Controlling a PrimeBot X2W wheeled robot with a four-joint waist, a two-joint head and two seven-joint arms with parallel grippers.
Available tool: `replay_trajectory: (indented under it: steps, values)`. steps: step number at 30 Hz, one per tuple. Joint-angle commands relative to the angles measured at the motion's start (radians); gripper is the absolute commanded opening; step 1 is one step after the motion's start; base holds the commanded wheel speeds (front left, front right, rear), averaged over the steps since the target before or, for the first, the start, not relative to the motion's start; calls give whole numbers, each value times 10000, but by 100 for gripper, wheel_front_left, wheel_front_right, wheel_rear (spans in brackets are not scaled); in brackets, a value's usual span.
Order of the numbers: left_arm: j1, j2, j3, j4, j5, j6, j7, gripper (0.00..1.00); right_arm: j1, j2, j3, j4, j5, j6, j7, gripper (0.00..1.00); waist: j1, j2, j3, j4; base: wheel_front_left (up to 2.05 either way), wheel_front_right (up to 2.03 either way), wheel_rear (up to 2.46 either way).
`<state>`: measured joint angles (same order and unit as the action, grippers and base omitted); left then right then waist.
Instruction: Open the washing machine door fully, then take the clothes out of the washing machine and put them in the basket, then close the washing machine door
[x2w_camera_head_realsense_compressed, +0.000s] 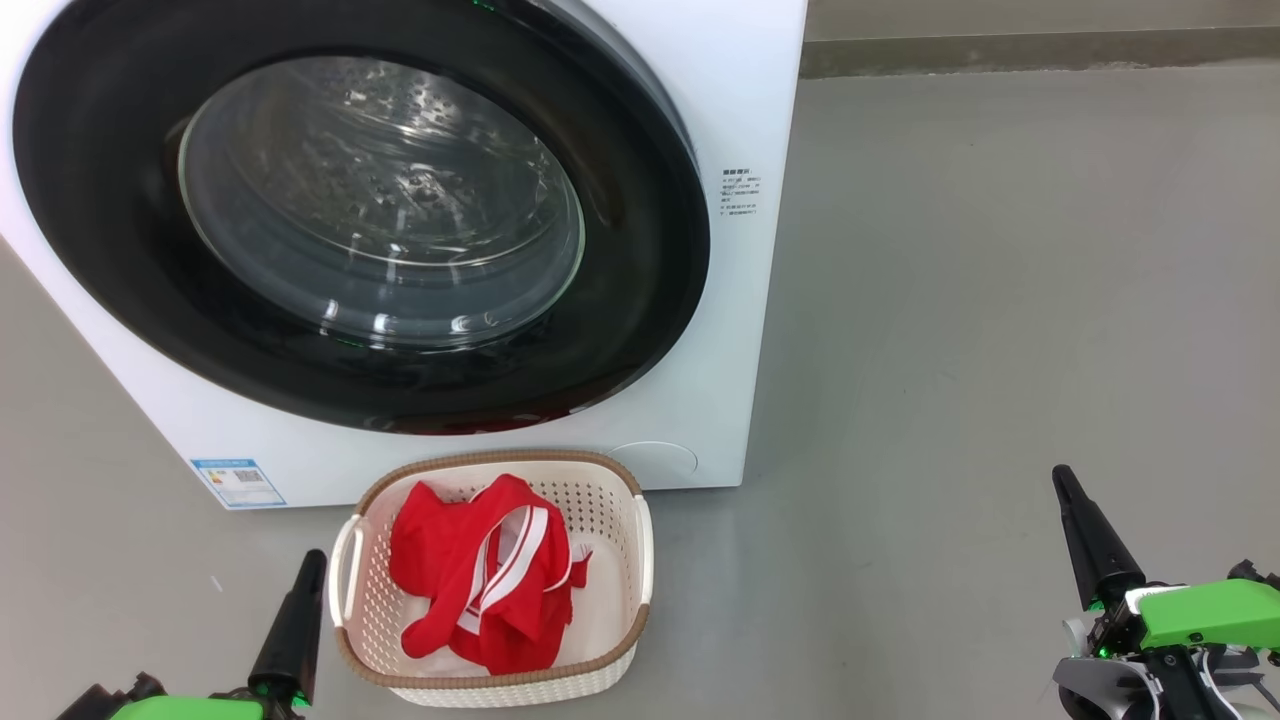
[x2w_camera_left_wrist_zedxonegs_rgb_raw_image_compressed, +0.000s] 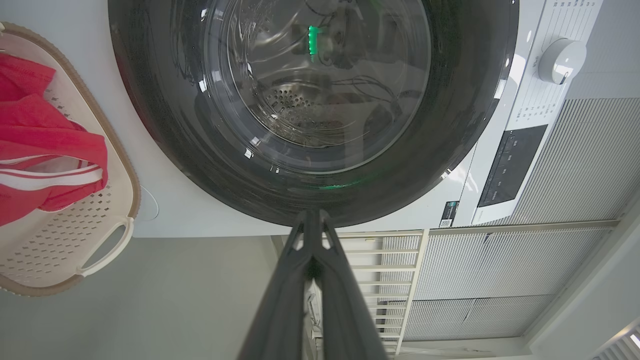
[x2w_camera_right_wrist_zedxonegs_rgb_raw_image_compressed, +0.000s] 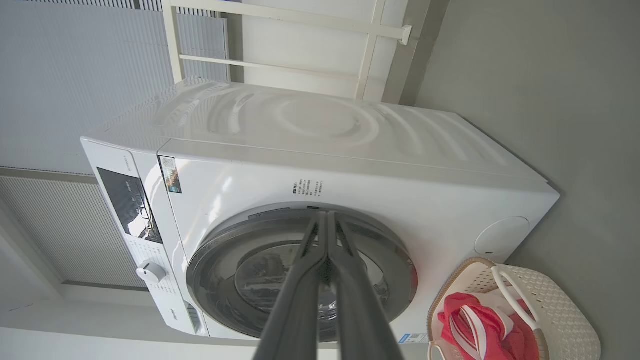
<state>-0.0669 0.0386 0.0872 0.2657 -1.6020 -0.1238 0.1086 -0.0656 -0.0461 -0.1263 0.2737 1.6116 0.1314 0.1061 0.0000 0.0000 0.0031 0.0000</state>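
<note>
The washing machine (x2w_camera_head_realsense_compressed: 760, 120) (x2w_camera_right_wrist_zedxonegs_rgb_raw_image_compressed: 320, 165) is a white box, and its door (x2w_camera_head_realsense_compressed: 360, 220) (x2w_camera_left_wrist_zedxonegs_rgb_raw_image_compressed: 320, 100) (x2w_camera_right_wrist_zedxonegs_rgb_raw_image_compressed: 300, 270), black-rimmed with a domed window, lies shut flat against the front. On the floor in front stands the cream basket (x2w_camera_head_realsense_compressed: 635, 560) (x2w_camera_left_wrist_zedxonegs_rgb_raw_image_compressed: 85, 235) (x2w_camera_right_wrist_zedxonegs_rgb_raw_image_compressed: 555, 310). The clothes (x2w_camera_head_realsense_compressed: 485, 580) (x2w_camera_left_wrist_zedxonegs_rgb_raw_image_compressed: 45, 150) (x2w_camera_right_wrist_zedxonegs_rgb_raw_image_compressed: 475, 330), a red garment with white stripes, lie inside it. My left gripper (x2w_camera_head_realsense_compressed: 315, 560) (x2w_camera_left_wrist_zedxonegs_rgb_raw_image_compressed: 311, 214) is shut and empty, low to the basket's left. My right gripper (x2w_camera_head_realsense_compressed: 1062, 478) (x2w_camera_right_wrist_zedxonegs_rgb_raw_image_compressed: 327, 215) is shut and empty, far to the right.
Grey floor (x2w_camera_head_realsense_compressed: 1000, 300) spreads to the right of the machine. A control panel with a dial (x2w_camera_left_wrist_zedxonegs_rgb_raw_image_compressed: 562, 60) sits at the machine's top. A white rail frame (x2w_camera_left_wrist_zedxonegs_rgb_raw_image_compressed: 390, 280) and ribbed wall panels (x2w_camera_right_wrist_zedxonegs_rgb_raw_image_compressed: 75, 60) stand behind it.
</note>
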Motion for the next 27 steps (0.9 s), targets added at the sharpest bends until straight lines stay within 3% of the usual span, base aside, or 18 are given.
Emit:
replay_trajectory:
  steps: [1,27]
  values:
    - [-411,116,266,-208,-67,-69,46,0,-421,-62,144,-291,-14,-7,55,0,0,0,0,0,0,0,0]
    - [-411,116,266,-208,-67,-69,45,0,-422,-55,133,-290,-23,-7,64,0,0,0,0,0,0,0,0]
